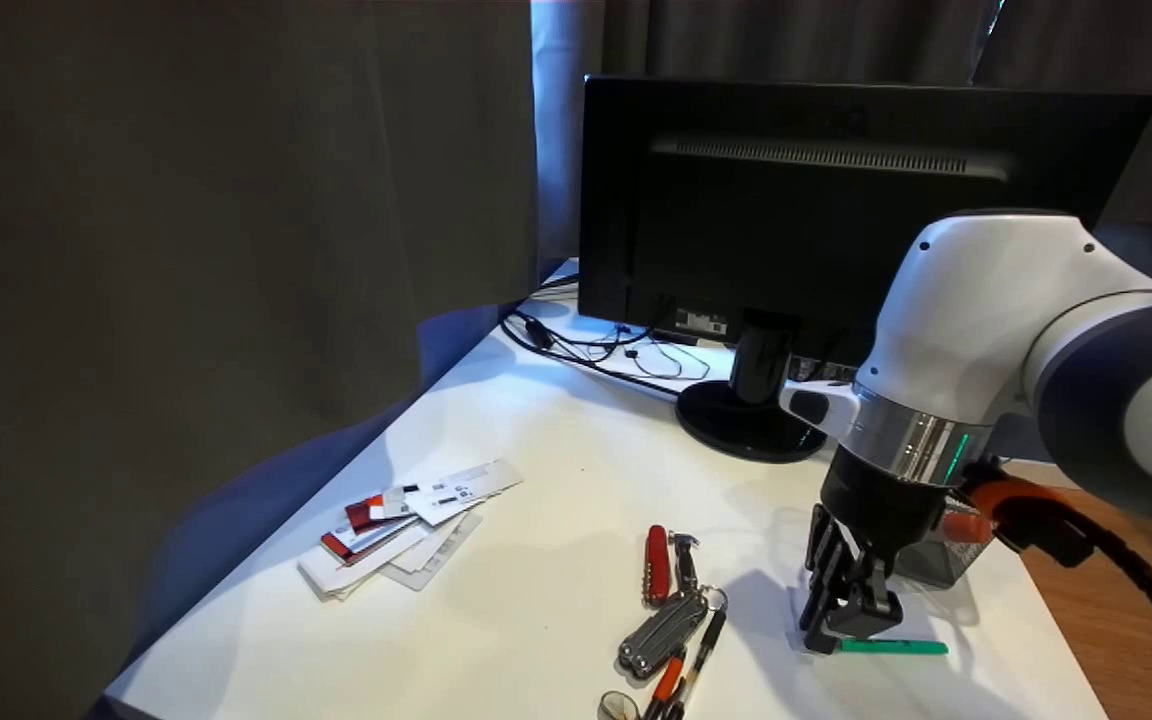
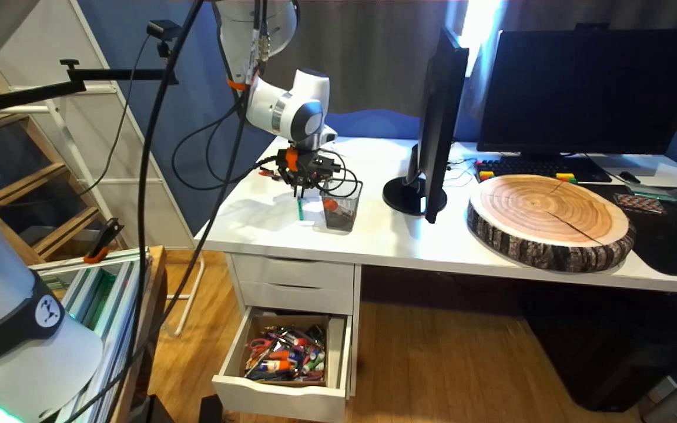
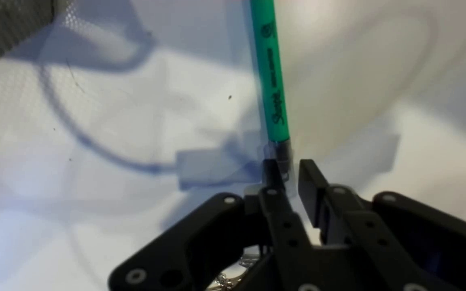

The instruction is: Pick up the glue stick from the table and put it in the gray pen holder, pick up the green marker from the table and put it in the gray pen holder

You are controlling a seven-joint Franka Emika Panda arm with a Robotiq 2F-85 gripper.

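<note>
Green, the Sharpie marker (image 3: 274,81) lies on the white table (image 3: 200,117), running toward twelve o'clock in the wrist view from the gripper (image 3: 291,171), whose jaws stand narrowly apart at its dark-tipped end. At ten o'clock is the gray mesh pen holder (image 3: 10,26); in an exterior view, the orange glue stick (image 2: 331,204) sits inside.

On the green marker (image 3: 273,70) I read "Sharpie"; the dark band (image 2: 15,330) on my arm (image 2: 33,370) bears "MIKA" and a round emblem (image 2: 48,311).

Green marker (image 3: 272,76) near end effector (image 3: 289,171)
</note>
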